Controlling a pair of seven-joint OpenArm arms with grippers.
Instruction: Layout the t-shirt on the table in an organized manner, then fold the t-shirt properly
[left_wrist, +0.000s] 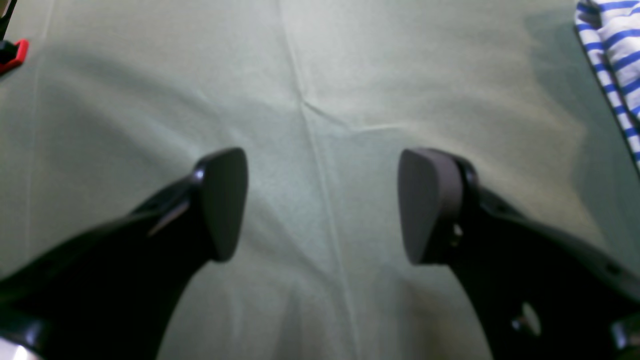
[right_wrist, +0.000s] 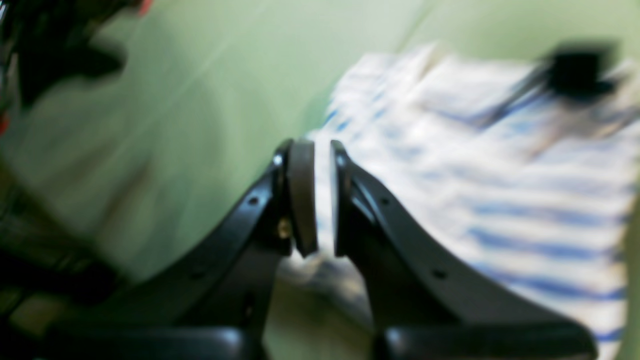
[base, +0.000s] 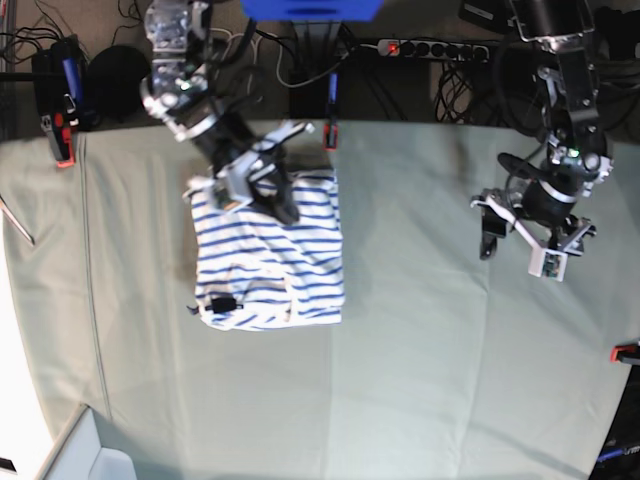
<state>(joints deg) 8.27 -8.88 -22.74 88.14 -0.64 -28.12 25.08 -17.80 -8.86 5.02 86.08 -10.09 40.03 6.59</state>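
Right gripper (right_wrist: 317, 197): jaws drawn close, a narrow slit between the pads, a strip of white striped fabric showing in that slit; holds nothing, above the t-shirt's far edge. In the base view the right gripper (base: 268, 190) sits over the shirt's top hem, toward the table's far side.

Left gripper (left_wrist: 322, 205): jaws set wide, nothing between the pads, only bare cloth beneath. In the base view the left gripper (base: 520, 235) hangs well apart from the shirt, with a broad stretch of bare table between them.

T-shirt (base: 268, 262): white with blue stripes, gathered into a rough rectangle, left of centre in the base view and nearer the far edge. Small dark tag (base: 222, 303) at its near left corner; near and right edges fairly straight, far edge rumpled under the gripper. Its striped border (left_wrist: 612, 65) shows at the upper right corner of the left wrist view.

Table (base: 430, 380): pale grey-green cloth with soft creases. Open room: the whole near half, the centre and the right side lie bare around the shirt. Red clamp (base: 626, 351) at the right edge; another red clamp (base: 63, 150) at the far left corner; a third (base: 329, 135) on the far edge just beside the shirt
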